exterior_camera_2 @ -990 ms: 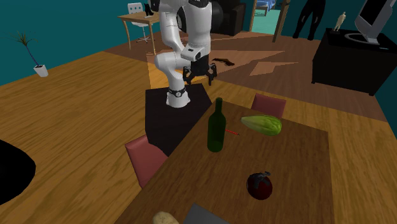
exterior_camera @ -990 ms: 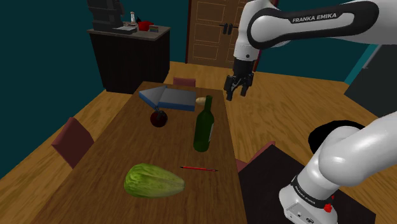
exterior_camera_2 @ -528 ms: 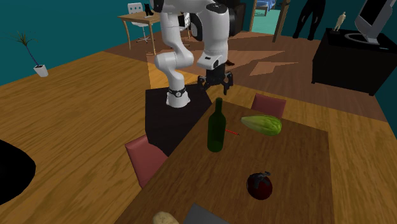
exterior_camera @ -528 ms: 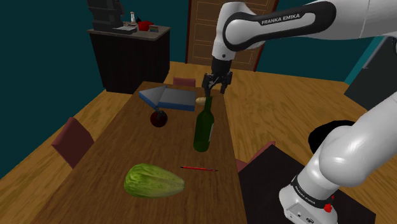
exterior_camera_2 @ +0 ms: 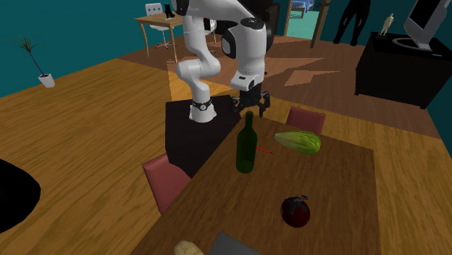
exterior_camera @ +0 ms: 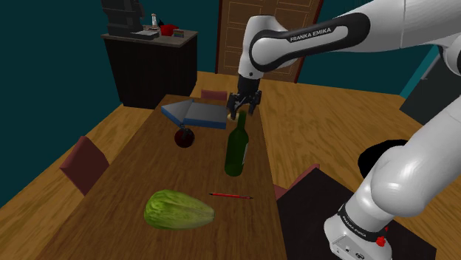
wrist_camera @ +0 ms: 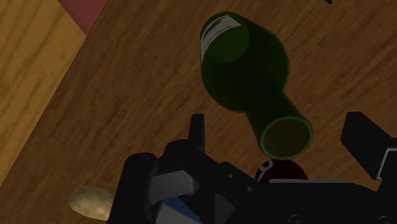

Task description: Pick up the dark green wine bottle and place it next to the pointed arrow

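A dark green wine bottle (exterior_camera: 236,148) stands upright on the wooden table (exterior_camera: 140,170), a thin red pen or pencil lying near it, toward the stand (exterior_camera: 303,221). The black gripper (exterior_camera: 244,103) hovers right above the bottle's mouth, jaws spread and holding nothing: this looks like the approach, and next it must lower around the neck, then close

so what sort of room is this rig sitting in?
Probably a dining room in a house: a long wooden table with dusky-red chairs at its sides, a panelled wooden door behind it, and a dark cabinet beyond.
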### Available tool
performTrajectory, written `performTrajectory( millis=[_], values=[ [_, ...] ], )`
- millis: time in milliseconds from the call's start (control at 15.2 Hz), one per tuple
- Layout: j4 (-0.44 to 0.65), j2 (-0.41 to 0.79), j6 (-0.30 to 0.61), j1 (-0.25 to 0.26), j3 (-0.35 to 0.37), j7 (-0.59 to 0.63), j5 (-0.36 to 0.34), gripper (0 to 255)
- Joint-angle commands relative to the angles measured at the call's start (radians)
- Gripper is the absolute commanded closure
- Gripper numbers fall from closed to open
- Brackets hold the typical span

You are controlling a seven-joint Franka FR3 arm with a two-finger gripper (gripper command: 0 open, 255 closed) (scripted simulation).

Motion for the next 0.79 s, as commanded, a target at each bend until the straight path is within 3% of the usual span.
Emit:
performTrajectory(
  millis=[0,528,594,726],
  values=[
    [-0.016,0.006,0.023,0.0,0.0,-0.001,0.0,0],
    [-0.016,0.006,0.023,0.0,0.0,-0.001,0.0,0],
    [-0.016,0.006,0.023,0.0,0.0,-0.001,0.0,255],
    [-0.016,0.006,0.023,0.0,0.0,-0.001,0.0,255]
  ],
)
